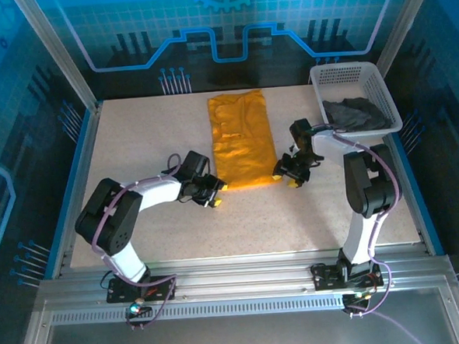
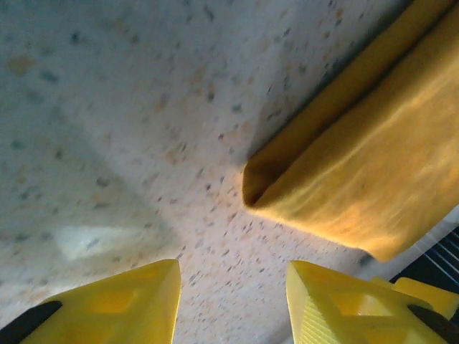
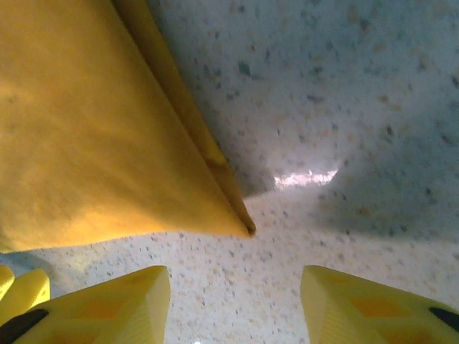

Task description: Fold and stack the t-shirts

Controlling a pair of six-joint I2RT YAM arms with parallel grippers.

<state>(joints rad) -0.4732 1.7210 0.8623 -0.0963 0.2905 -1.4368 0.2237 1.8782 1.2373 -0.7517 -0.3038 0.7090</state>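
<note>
Both about half open, my left gripper [image 1: 218, 194] and right gripper [image 1: 287, 181] faced the near corners of the folded orange shirt [image 1: 242, 144] mid-table, the grey shirt [image 1: 355, 115] in its basket [image 1: 344, 66]; a shallow pinch might have caught one layer only.

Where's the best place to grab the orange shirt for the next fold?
Probably its two near corners: left corner for the left gripper, right corner for the right gripper, coming from the near edge. The orange shirt lies as a long folded strip running toward the far side, layers stacked at both corners.
</note>
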